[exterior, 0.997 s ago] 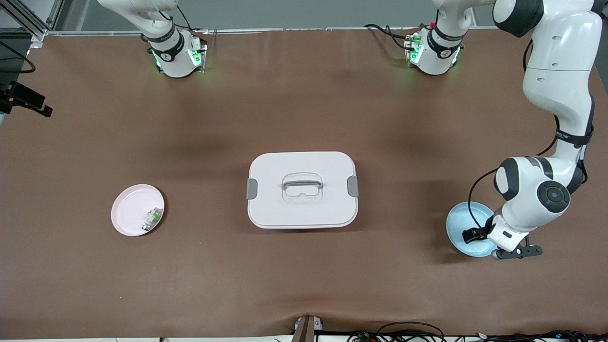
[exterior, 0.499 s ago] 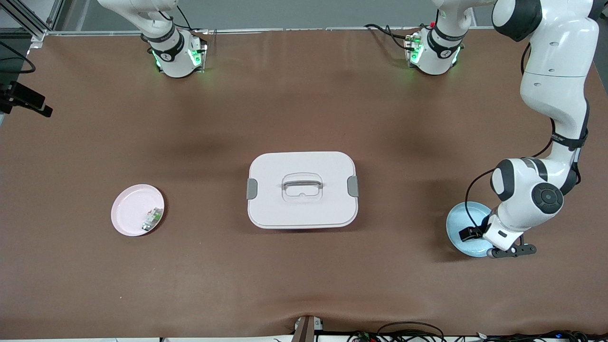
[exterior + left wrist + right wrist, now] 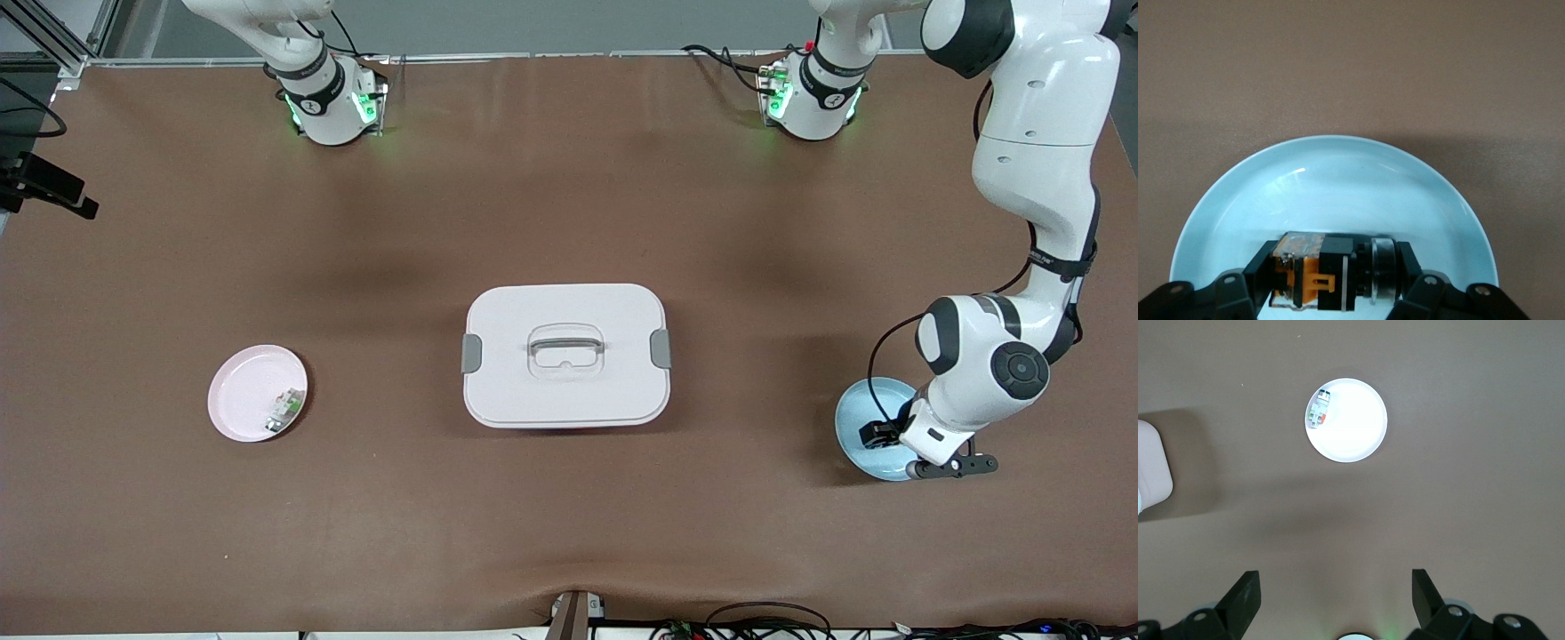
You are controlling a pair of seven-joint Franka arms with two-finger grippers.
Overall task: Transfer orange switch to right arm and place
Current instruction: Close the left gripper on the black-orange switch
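Note:
The orange switch [image 3: 1313, 277], a small black and orange part with a silver ring, lies on its side in the light blue plate [image 3: 1338, 173] at the left arm's end of the table. My left gripper [image 3: 1335, 267] is down in that plate [image 3: 853, 413], its two black fingers pressed against the switch's two ends. In the front view the left wrist [image 3: 942, 427] covers the switch. My right gripper [image 3: 1336, 597] hangs open high over bare table, with nothing between its fingers; the right arm waits.
A white lidded box [image 3: 565, 356] with a handle stands mid-table. A pink plate [image 3: 244, 391] holding a small green-and-white component [image 3: 284, 411] lies toward the right arm's end. That plate [image 3: 1355, 420] also shows in the right wrist view.
The left hand has shifted a little farther over the blue plate, and its fingers have closed in on the switch. The right arm has not moved.

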